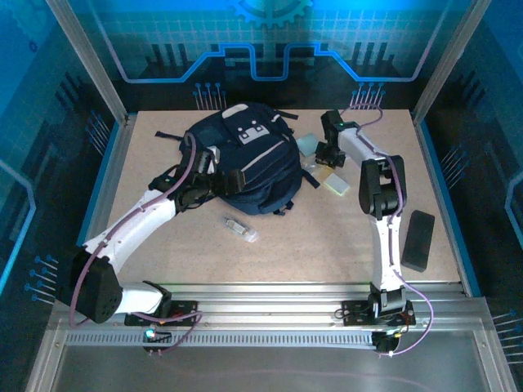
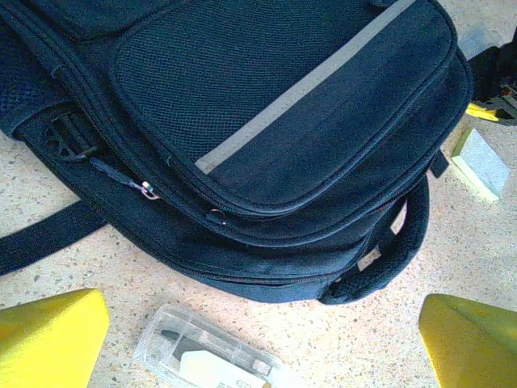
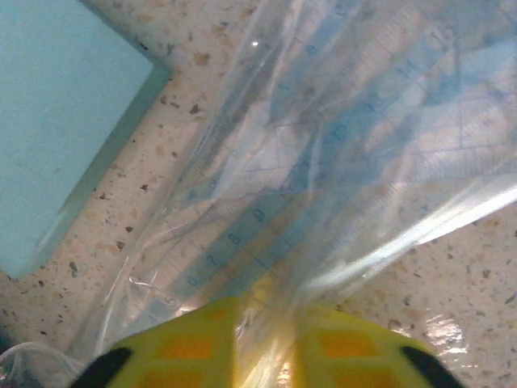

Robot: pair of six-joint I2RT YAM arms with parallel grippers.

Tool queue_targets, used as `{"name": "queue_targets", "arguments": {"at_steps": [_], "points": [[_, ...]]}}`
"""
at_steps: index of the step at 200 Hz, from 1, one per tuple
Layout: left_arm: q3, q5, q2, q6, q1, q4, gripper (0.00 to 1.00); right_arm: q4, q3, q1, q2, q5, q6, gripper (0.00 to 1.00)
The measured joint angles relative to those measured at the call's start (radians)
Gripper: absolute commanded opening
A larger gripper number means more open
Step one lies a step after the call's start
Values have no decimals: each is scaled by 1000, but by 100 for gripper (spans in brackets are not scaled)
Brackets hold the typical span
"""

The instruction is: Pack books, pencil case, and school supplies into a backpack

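Nearest me, the short clear tube with a whitish end point(image 1: 239, 229) lies on the speckled table point(image 1: 327, 253). My left arm stretches low and forward, its claw point(image 2: 260, 335) spread wide beside the large navy fabric backpack point(image 1: 245, 163). Farther right, my right arm folds down, its claw point(image 3: 266, 323) pinched on the clear plastic bag of rulers beside the pale-blue square pad point(image 3: 56, 121).
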Motion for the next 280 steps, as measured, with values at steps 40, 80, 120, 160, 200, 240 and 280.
{"name": "queue_targets", "arguments": {"at_steps": [40,80,120,160,200,240,280], "points": [[22,4,33,-6,-11,-1,99,18,-97,-42,-68,-16,-25,0],[95,3,111,45,-39,-2,98,18,-145,-90,-146,-59,-104,0],[187,-30,191,161,-69,-15,98,10,-212,-129,-309,-145,-196,0],[306,-82,336,268,-105,-48,97,8,-338,-143,-502,-225,-240,0],[426,-126,497,341,-158,-71,95,8,-492,-143,-656,-299,-247,0],[558,-178,655,389,-181,-92,95,10,-602,-143,-774,-333,-246,0],[639,-236,753,410,-184,-111,62,13,-646,-145,-821,-334,-247,0]]}}
